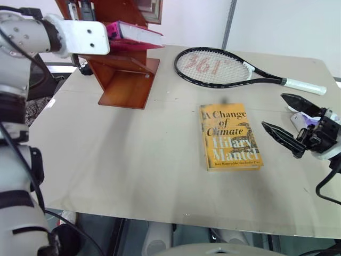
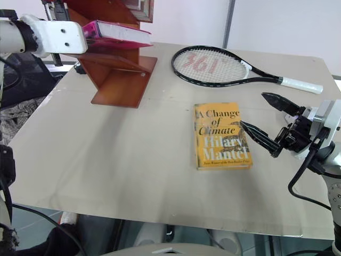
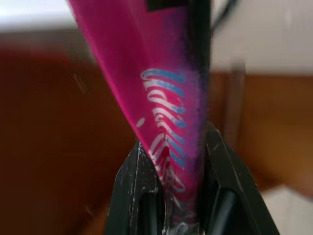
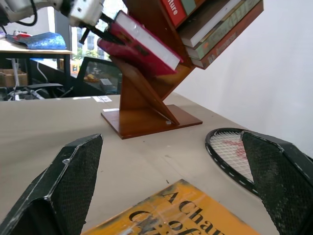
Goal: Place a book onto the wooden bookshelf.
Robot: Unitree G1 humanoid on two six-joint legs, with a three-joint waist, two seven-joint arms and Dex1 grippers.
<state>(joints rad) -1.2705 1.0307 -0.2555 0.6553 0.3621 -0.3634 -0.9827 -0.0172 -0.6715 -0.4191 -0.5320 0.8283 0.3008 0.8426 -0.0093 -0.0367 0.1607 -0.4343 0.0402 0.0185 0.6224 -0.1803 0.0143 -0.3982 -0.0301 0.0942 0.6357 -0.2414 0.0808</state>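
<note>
Left gripper clamping pink book at far left, holding it lying flat, long axis pointing right into slanted boards of wooden bookshelf. Right gripper hanging spread and empty, near right, well apart.

Left end effector raised, clamped shut, right end effector low, spread wide

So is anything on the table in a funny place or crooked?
A tennis racket lies on the table among books, which seems odd here. The yellow book lies flat, slightly askew. The pink book sits tilted on the slanted wooden bookshelf, gripped by the left hand.
</note>
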